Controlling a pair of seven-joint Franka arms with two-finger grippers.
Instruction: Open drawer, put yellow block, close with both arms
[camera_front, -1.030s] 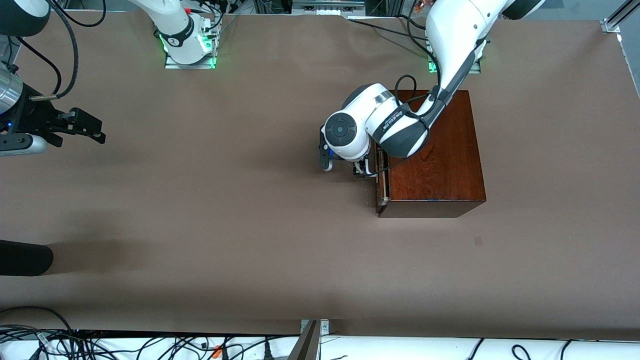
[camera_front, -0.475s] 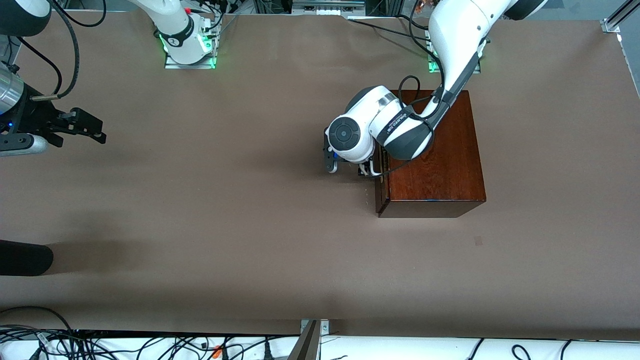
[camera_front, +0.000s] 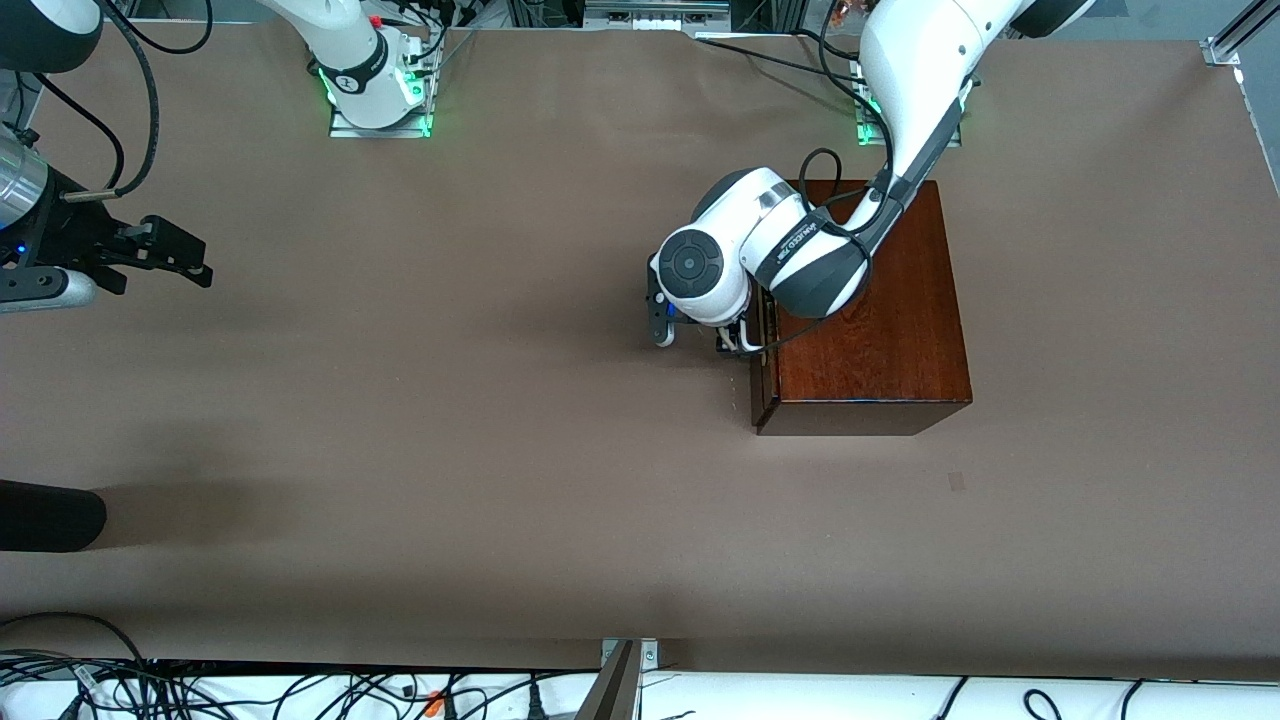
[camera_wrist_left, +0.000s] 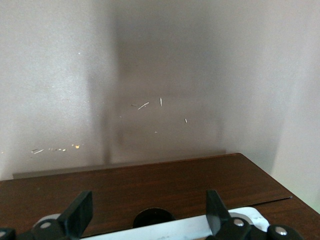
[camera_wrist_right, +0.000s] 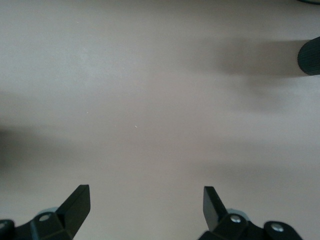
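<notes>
The dark reddish-brown wooden box (camera_front: 870, 320) stands toward the left arm's end of the table. Its drawer (camera_front: 762, 375) is pushed in, and none of its pale inside shows. My left gripper (camera_front: 735, 342) is low at the drawer front. In the left wrist view it (camera_wrist_left: 149, 212) is open, with the white handle (camera_wrist_left: 165, 231) between its spread fingers (camera_wrist_left: 82, 210) against the dark drawer front (camera_wrist_left: 150, 182). My right gripper (camera_front: 190, 258) waits open and empty over bare table at the right arm's end, as the right wrist view (camera_wrist_right: 145, 205) also shows. The yellow block is out of view.
A black rounded object (camera_front: 50, 515) lies at the table's edge at the right arm's end, nearer the front camera than my right gripper. It also shows in the right wrist view (camera_wrist_right: 310, 56). Cables (camera_front: 300, 690) run along the near edge.
The left arm has moved only slightly toward the box and the drawer has slid in; the pale strip seen a second ago is gone. The right arm has not moved.
</notes>
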